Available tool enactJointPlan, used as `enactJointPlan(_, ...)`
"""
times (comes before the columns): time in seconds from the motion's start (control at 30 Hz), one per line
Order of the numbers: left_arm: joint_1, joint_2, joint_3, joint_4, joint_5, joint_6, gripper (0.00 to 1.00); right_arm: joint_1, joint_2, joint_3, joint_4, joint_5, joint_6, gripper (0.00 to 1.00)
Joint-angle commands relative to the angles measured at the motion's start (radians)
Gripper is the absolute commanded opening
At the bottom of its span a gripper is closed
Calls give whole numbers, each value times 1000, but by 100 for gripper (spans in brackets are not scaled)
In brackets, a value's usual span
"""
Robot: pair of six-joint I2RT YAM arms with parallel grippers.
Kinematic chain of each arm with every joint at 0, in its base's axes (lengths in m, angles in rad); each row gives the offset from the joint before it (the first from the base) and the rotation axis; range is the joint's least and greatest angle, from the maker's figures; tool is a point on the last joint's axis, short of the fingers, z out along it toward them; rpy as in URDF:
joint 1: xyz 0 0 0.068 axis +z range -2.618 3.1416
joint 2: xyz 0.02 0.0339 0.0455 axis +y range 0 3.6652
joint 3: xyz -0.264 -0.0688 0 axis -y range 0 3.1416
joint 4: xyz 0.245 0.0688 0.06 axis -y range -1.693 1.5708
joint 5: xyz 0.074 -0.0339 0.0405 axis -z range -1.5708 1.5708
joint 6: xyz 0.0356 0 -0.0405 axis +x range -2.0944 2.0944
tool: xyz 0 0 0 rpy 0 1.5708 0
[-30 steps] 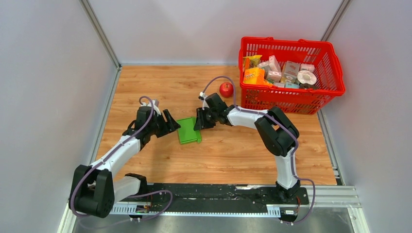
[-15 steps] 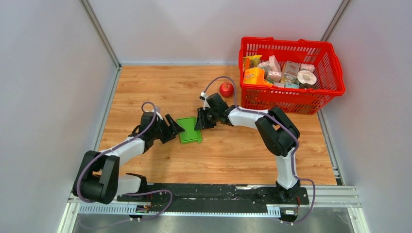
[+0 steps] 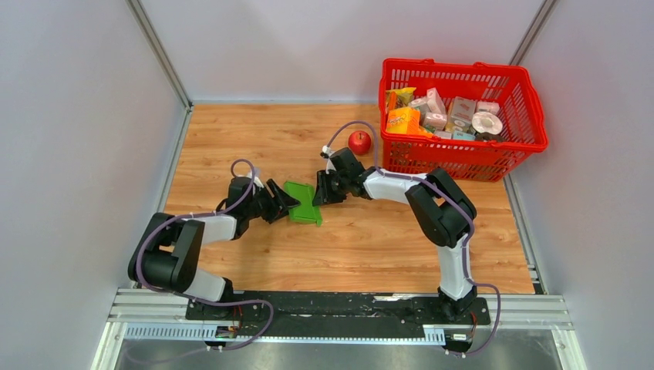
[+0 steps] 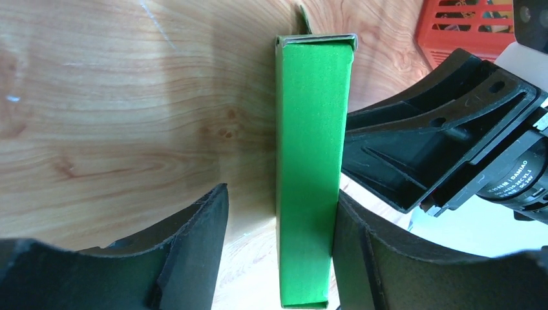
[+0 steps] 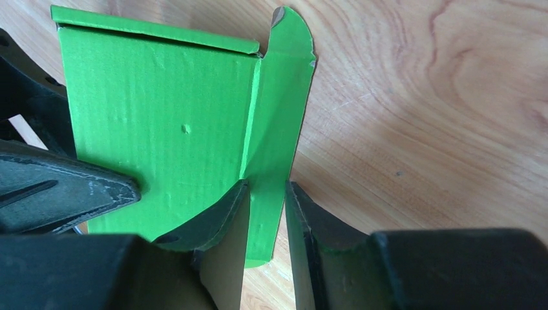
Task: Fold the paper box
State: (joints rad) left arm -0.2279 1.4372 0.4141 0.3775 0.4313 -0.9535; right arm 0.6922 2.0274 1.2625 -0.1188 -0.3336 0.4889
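The bright green paper box (image 3: 305, 203) lies mid-table between my two grippers, its left side tilted up. In the left wrist view it stands edge-on (image 4: 310, 148) between my jaws. My left gripper (image 3: 286, 203) is open around that side; the right finger (image 4: 362, 258) touches the cardboard and the left finger stands apart from it. In the right wrist view the box's broad panel (image 5: 161, 123) faces the camera, with a rounded side flap (image 5: 284, 97). My right gripper (image 3: 318, 193) is shut on that flap (image 5: 266, 194).
A red apple (image 3: 359, 142) sits behind the right arm. A red basket (image 3: 463, 71) with several printed packages stands at the back right, and its corner shows in the left wrist view (image 4: 465, 26). Grey walls enclose the wooden table (image 3: 370, 239).
My left arm has swung right and its open jaws have come around the box's left side. The box's left side has lifted and tilted. The right gripper has stayed put.
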Motion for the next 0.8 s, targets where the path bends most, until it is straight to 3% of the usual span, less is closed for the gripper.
enactJointPlan(0.0,-21,54,17,146,50,-27,64,0,30,-41,-48,65,-30,33)
enactJointPlan(0.1,-33,75,29,158,52,-22,59,7,21,-43,-44,64,-32,34)
enactJointPlan(0.33,-31,57,26,150,92,-16,24,12,-87,-49,-102,79,-73,45)
enactJointPlan(0.43,-13,16,17,142,170,-16,22,7,-208,-77,-180,145,-108,63)
enactJointPlan(0.53,-4,-44,12,138,289,1,22,4,-335,-127,-225,128,-136,72)
enactJointPlan(0.67,-7,-87,28,205,480,6,23,-49,-513,-238,-199,-166,-150,78)
enactJointPlan(0.77,-31,-129,35,227,589,18,23,-91,-665,-265,-217,-238,-164,89)
